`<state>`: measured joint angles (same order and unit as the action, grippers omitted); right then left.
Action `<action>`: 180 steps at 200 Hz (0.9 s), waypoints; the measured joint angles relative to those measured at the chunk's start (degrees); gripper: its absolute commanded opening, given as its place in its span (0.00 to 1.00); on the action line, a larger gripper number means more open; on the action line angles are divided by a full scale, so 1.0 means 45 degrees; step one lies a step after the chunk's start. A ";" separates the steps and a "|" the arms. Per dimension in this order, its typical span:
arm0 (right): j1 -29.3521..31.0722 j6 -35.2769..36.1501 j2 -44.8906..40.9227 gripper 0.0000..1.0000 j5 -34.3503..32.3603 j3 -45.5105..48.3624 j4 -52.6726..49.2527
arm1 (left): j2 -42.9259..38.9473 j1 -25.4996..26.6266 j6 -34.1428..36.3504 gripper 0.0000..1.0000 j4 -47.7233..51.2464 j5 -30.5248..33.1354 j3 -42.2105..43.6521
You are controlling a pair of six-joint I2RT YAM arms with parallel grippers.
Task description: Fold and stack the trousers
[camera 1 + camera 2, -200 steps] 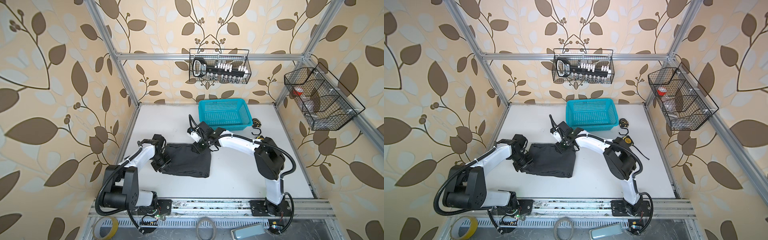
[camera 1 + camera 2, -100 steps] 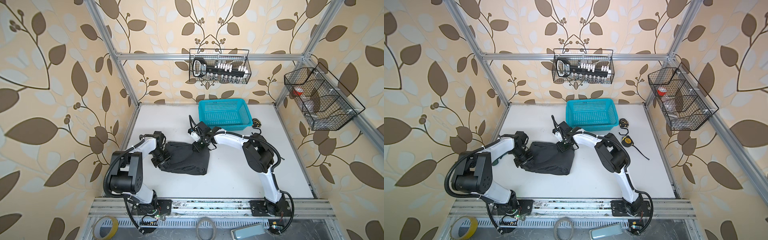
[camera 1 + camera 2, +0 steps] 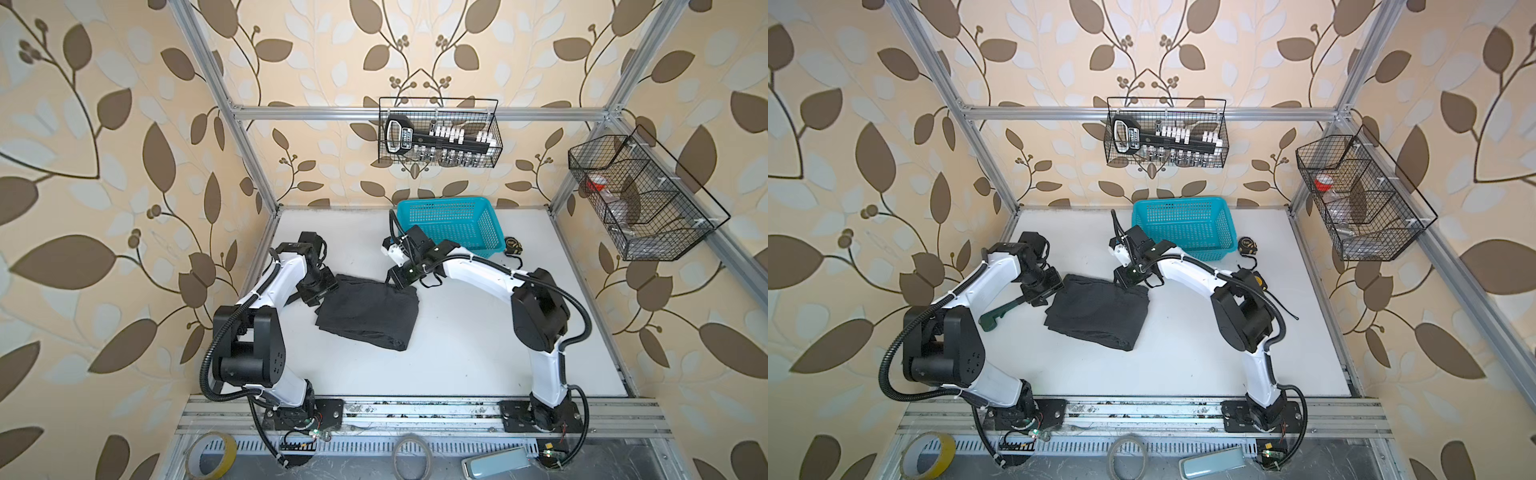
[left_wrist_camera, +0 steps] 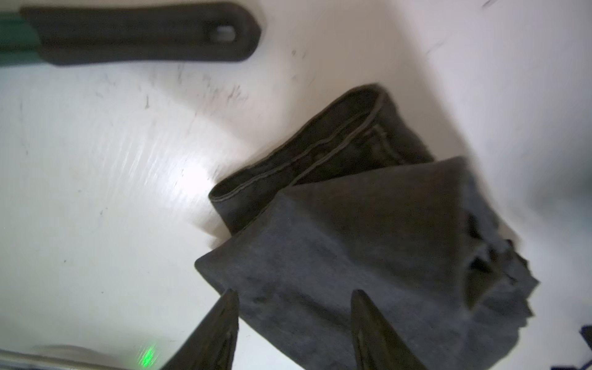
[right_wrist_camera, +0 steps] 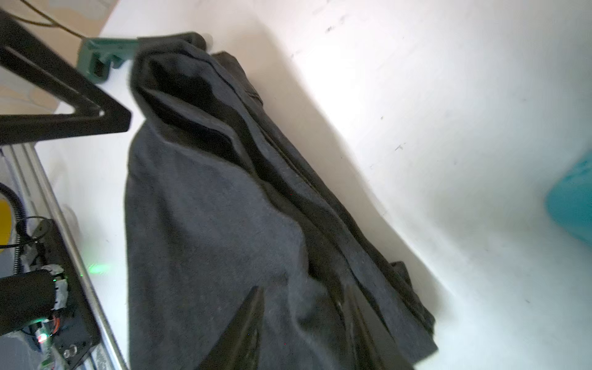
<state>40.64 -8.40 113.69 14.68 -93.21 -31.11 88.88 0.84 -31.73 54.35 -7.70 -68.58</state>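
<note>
The trousers lie folded in a dark, roughly square bundle on the white table, left of centre. My left gripper hangs over their far left corner. In the left wrist view its fingers stand apart over that corner of the trousers, so the left gripper is open. My right gripper is at the far right corner. In the right wrist view the right gripper is open, fingers apart above a ridge of the trousers.
A turquoise basket stands at the back, just behind the right wrist. A tape measure lies to its right. A green-and-black hand tool rests left of the trousers, under the left arm. Wire baskets hang on the walls.
The left gripper has moved toward the back along the trousers' left edge and its jaws have widened. The right gripper stays at the far right corner; the bundle has barely shifted.
</note>
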 measured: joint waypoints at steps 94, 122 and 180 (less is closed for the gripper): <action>0.0087 -0.1273 -0.5095 0.64 -0.0991 0.6708 0.1161 | 0.0563 0.3866 0.0117 0.70 -0.1341 -0.0617 -0.0855; -0.0345 -0.1472 -0.7014 0.71 -0.1321 0.8136 0.1486 | -0.0078 0.5280 0.0884 0.72 -0.1948 -0.0612 0.0350; -0.1559 -0.1647 -0.9457 0.79 -0.1846 1.0122 0.1729 | 0.0073 0.6596 0.2623 0.78 -0.3682 -0.0515 0.2574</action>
<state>33.63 -15.81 71.13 6.37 -47.66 -23.33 89.21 30.52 -19.92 37.78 -10.02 -56.99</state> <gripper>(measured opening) 0.788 0.775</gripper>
